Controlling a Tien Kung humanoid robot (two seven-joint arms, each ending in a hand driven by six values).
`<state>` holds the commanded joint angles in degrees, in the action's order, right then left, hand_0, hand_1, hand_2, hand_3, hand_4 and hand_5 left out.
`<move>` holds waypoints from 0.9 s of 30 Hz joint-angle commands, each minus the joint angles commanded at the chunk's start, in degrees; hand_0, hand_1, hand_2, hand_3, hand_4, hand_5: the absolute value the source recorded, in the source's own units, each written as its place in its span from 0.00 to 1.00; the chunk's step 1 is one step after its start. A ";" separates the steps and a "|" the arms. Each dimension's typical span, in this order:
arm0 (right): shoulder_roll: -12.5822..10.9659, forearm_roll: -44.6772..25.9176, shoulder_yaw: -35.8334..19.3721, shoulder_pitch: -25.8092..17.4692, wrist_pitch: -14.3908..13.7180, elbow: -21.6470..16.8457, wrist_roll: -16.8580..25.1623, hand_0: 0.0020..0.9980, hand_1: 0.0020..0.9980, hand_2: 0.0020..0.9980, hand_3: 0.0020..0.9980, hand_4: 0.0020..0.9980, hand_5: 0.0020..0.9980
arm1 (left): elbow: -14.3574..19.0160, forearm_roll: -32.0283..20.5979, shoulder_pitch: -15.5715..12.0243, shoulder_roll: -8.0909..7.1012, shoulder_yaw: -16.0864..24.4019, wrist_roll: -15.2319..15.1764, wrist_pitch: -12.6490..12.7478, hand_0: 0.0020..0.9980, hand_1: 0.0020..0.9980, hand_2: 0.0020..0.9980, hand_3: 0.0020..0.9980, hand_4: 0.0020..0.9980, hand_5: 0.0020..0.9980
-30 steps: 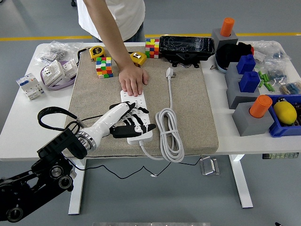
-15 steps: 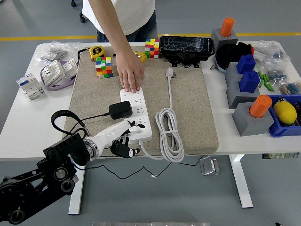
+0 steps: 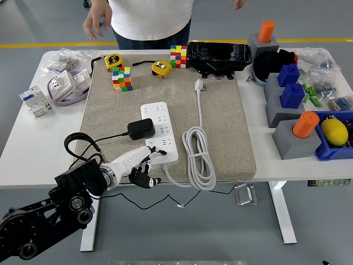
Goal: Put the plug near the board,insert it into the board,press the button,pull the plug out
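Black plug [image 3: 141,129] sits against the left side of the white board [image 3: 160,133], a little left of the frame's centre; whether its pins are fully seated cannot be told from this high view. Its thin cable [image 3: 83,141] loops down and left over the mat [image 3: 165,118] toward the left hand [image 3: 140,165], which rests at the mat's near edge, just left of the board's lower end, a fingertip reaching over it. The hand grasps nothing — its fingers are loosely curled and slack. The right arm is out of view. A person [image 3: 149,19] stands at the top of the frame, both hands off the table.

The main risk, as I judge it, is the board sliding: nothing pins it down now, so a press on the button or a pull on the plug could drag it across the mat instead. The cable loop lies close to the wrist — a reach could snag it and tug the plug askew. The board's own thick cord [image 3: 198,157] coils just right, another catch for the fingers.
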<state>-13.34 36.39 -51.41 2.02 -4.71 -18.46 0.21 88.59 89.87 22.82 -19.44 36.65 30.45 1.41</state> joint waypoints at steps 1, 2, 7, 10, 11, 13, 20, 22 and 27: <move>0.00 0.03 -0.12 -0.03 -0.01 -0.01 0.00 0.61 0.64 0.65 0.55 0.96 0.49 | -0.32 0.24 0.00 0.03 -0.04 -0.01 0.11 0.06 0.08 0.14 0.88 0.74 0.00; 0.00 0.05 -0.18 -0.05 -0.02 -0.03 0.00 0.61 0.64 0.65 0.55 0.96 0.49 | -0.50 0.33 0.00 0.04 -0.05 -0.04 0.15 0.06 0.08 0.14 0.88 0.74 0.00; 0.02 0.21 -0.40 -0.18 -0.01 -0.10 -0.02 0.61 0.64 0.65 0.55 0.96 0.49 | -0.79 0.37 -0.07 0.08 0.21 -0.12 0.24 0.06 0.08 0.14 0.88 0.75 0.00; 0.08 0.28 -0.50 -0.22 -0.01 -0.18 -0.04 0.61 0.64 0.65 0.55 0.96 0.49 | -0.99 0.47 -0.06 0.13 0.18 -0.04 0.30 0.06 0.08 0.14 0.88 0.75 0.00; 0.08 0.31 -0.53 -0.24 -0.02 -0.23 -0.03 0.61 0.64 0.65 0.55 0.96 0.49 | -1.05 0.44 -0.09 0.14 0.19 -0.02 0.29 0.06 0.08 0.14 0.88 0.75 0.00; 0.10 0.44 -0.63 -0.26 -0.01 -0.43 -0.02 0.61 0.64 0.65 0.55 0.96 0.49 | -1.37 0.44 -0.17 0.20 0.25 0.05 0.27 0.06 0.07 0.14 0.88 0.75 0.00; 0.25 0.65 -1.13 -0.22 -0.02 -0.66 0.00 0.61 0.64 0.65 0.55 0.96 0.49 | -0.56 -0.68 -0.22 0.15 0.58 -0.40 0.01 0.06 0.07 0.14 0.87 0.75 0.00; 0.24 0.67 -1.18 -0.24 -0.01 -0.69 0.00 0.61 0.64 0.65 0.55 0.96 0.49 | -0.34 -1.04 -0.21 0.16 0.67 -0.49 0.03 0.06 0.07 0.14 0.87 0.75 0.00; 0.24 0.70 -1.23 -0.31 -0.03 -0.69 -0.01 0.61 0.64 0.65 0.55 0.96 0.49 | -1.23 -0.35 -0.24 0.33 0.69 -0.36 0.29 0.06 0.07 0.14 0.87 0.76 0.00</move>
<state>-13.09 37.09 -52.64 1.71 -4.74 -19.15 0.21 87.36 89.51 22.57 -19.11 37.34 30.09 1.70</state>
